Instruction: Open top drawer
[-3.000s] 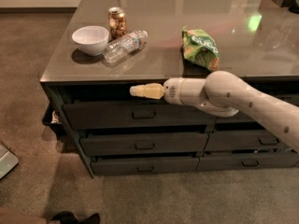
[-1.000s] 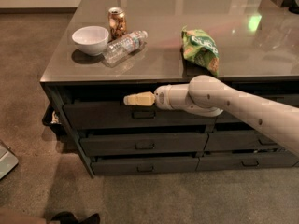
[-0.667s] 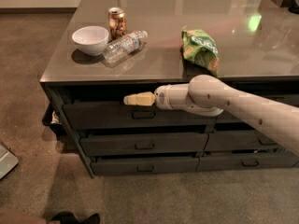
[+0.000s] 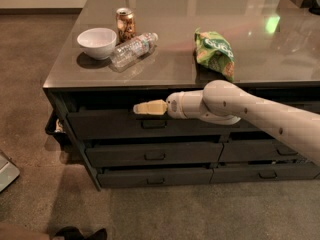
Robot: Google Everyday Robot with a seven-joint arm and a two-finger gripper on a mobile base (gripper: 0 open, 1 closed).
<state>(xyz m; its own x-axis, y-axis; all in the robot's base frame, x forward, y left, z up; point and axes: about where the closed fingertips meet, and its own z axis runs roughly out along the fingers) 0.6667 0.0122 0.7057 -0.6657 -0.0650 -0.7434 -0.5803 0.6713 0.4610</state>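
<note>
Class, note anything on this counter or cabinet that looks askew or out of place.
The plastic bottle lies on its side rather than upright, beside the bowl. The gripper sits just above the handle of the top drawer.

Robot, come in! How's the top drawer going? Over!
Cream hand at the top edge of the wide dark grey top drawer, just above its small loop handle. Drawer barely out, if at all. Nothing blocking the handle. Over.

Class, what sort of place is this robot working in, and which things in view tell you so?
Probably an office snack area or a kitchen: a glossy grey countertop holds a white bowl, a green crisp bag and a brown drinks can. The cream gripper is at the wide dark grey top drawer, just above its handle.
</note>
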